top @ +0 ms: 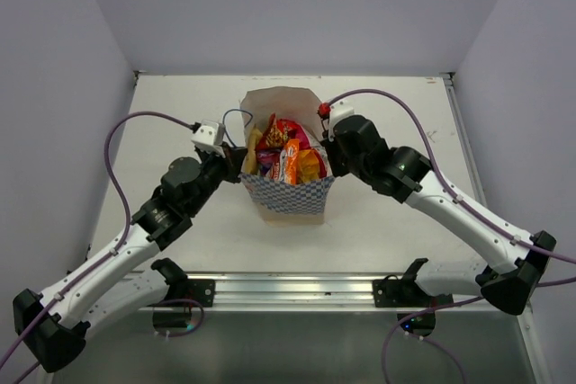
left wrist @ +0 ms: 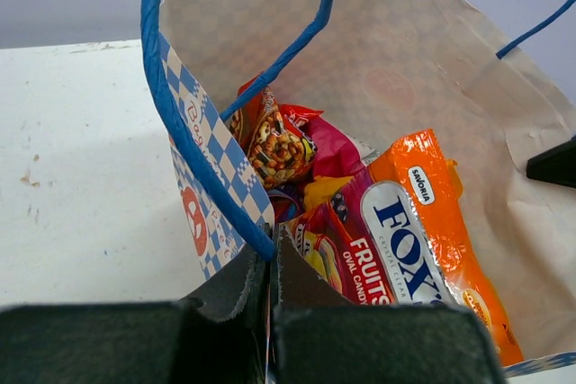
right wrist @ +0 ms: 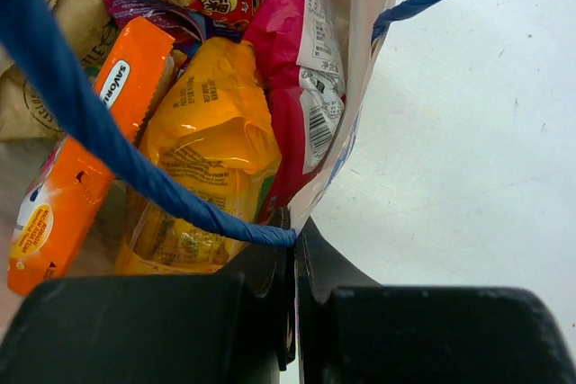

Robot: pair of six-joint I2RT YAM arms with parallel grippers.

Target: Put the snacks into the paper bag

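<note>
The paper bag (top: 286,195) stands upright mid-table, its blue-and-white checkered band facing me. It holds several snacks: an orange packet (left wrist: 432,222), a red packet (left wrist: 355,263), a yellow-orange pouch (right wrist: 202,150), a magenta bag (right wrist: 292,87) and a tan chips bag (right wrist: 36,96). My left gripper (left wrist: 270,263) is shut on the bag's left rim (left wrist: 216,186) by a blue cord handle (left wrist: 193,132). My right gripper (right wrist: 295,240) is shut on the bag's right rim (right wrist: 346,141) where the other blue handle (right wrist: 99,132) is fixed.
The white table (top: 180,114) is flat to its edges, with walls close behind and at both sides. Purple cables (top: 121,132) arc over each arm. A metal rail (top: 297,290) runs along the near edge.
</note>
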